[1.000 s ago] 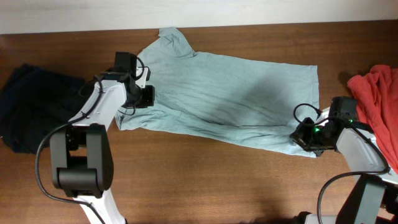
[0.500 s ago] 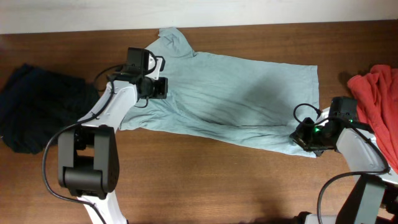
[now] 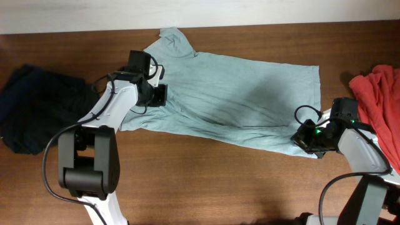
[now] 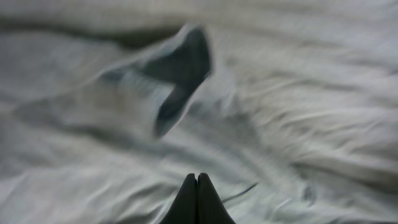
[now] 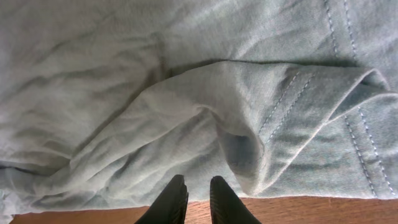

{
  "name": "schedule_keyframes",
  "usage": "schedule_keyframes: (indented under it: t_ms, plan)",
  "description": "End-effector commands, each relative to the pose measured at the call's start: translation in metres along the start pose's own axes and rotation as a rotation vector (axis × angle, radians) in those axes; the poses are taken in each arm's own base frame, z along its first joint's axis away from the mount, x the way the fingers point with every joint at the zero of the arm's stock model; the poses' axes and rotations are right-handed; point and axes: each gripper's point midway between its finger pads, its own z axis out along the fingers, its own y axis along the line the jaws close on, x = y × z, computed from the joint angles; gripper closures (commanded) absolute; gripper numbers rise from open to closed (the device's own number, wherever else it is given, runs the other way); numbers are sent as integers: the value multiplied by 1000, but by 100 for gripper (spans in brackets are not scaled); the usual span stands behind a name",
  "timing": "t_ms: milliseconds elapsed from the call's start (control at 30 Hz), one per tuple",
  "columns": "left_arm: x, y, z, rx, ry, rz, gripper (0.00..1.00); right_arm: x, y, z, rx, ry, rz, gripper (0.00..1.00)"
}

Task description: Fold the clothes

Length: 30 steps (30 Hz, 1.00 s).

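Three garments lie on the wooden tabletop [image 3: 206, 187]. Biggest is the pale grey-blue T-shirt [image 3: 237, 94], spread flat across the middle with the sleeve end to the left and the hem to the right, not yet folded. The navy garment [image 3: 37, 115] is bunched at the left edge, just clear of the shirt. The red garment [image 3: 378, 94] is crumpled at the right edge, near the hem but not touching it.

Risks, as a judgement:
- Neither side looks held, so a lift now would leave the shirt lying there instead of folding it.
- The right fingers hover empty over the shirt's edge, and thin fabric could slip out as they close.
- The left side could catch one layer only, or nothing.

The left end effector [image 3: 159, 95] sits over the shoulder area. Its wrist view is blurred, and the fingers [image 4: 186, 202] are pressed together with nothing visible between them. The right end effector [image 3: 306, 139] is at the lower hem corner. Its fingers [image 5: 171, 202] are nearly together with a slim gap, and no fold runs into it, so it appears empty above the T-shirt.
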Motion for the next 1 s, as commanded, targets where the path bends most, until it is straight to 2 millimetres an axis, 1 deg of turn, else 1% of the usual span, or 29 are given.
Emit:
schedule_keyframes:
  t_ms: [0, 67, 133, 167, 267, 333, 367, 433, 533, 567, 633, 700, 767, 833, 900, 967]
  plan:
    - [-2, 15, -12, -97, -14, 22, 100, -5, 5, -3, -8, -13, -24, 81]
    - [-3, 16, -10, -102, -15, 53, 100, -5, 5, -3, -9, -15, -25, 81]
    - [-6, 17, -2, -101, -23, 57, 100, -5, 5, -3, -9, -15, -25, 81]
    - [-7, 18, 4, -102, -25, 61, 100, -5, 5, -3, -9, -15, -25, 81]
    - [-9, 21, 30, -90, -26, 69, 100, -5, 5, -3, -9, -15, -25, 81]
    - [-15, 22, 39, -88, -47, 71, 100, -5, 5, -3, -9, -15, -25, 81]
    - [-22, 19, 39, -74, -76, 76, 100, -5, 5, -3, -9, -14, -25, 81]
    - [-42, 12, 32, -45, -144, 84, 100, -5, 5, -3, -9, -14, -24, 81]
    - [-79, 5, 10, -33, -238, 73, 100, -5, 5, -3, -9, -13, -24, 81]
    - [-86, 4, 5, -32, -255, 76, 99, -5, 5, -3, -9, -13, -24, 81]
    - [-106, 0, -10, -31, -309, 85, 99, -5, 5, -3, -9, -13, -24, 81]
    - [-121, -3, -23, -30, -349, 91, 96, -4, 5, -3, -7, -11, -23, 81]
    - [-118, -1, -25, -36, -324, 85, 96, -3, 4, -3, -6, -7, -21, 81]
    - [-102, 0, -22, -39, -251, 72, 95, -2, 4, -3, -4, -4, -20, 81]
    - [-73, 3, -16, -46, -133, 53, 95, -2, 3, -3, -3, -1, -19, 81]
    - [-41, 15, -8, -97, -4, 33, 95, -2, 4, -3, -3, -2, -19, 81]
